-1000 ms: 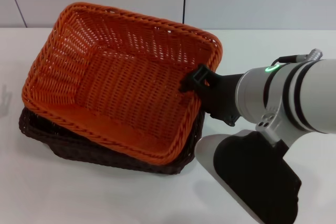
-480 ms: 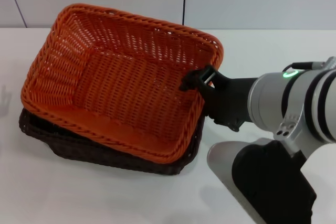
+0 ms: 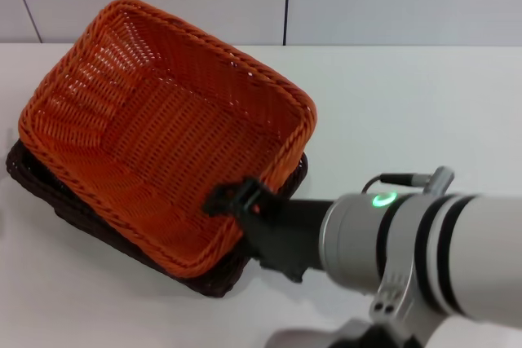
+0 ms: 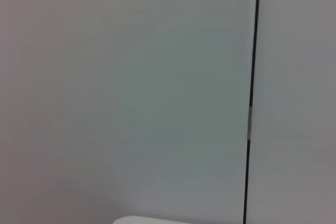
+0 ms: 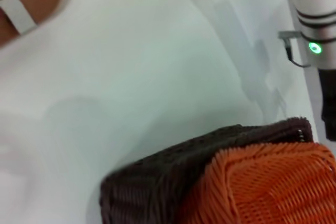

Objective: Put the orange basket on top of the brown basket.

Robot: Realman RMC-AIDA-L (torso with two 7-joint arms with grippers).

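Head view: the orange basket [image 3: 155, 128] sits nested on the brown basket [image 3: 49, 193], whose dark rim shows along the near and left edges, both on the white table [image 3: 408, 103]. The right gripper [image 3: 232, 200] reaches in from the near right, its black fingers part open at the orange basket's near-right braided rim; the grey wrist behind it carries a lit green ring.

Left wrist view: only a pale wall panel [image 4: 131, 87] with a dark vertical seam; the left gripper does not appear, nor either basket.

Right wrist view: a corner of the orange basket [image 5: 273, 187] lies inside the brown basket [image 5: 168, 182], the brown wall wrapping around it, on the white table [image 5: 131, 66]. The left arm [image 5: 315, 19] stands far off at the frame's edge; whether its gripper is open or closed cannot be told.
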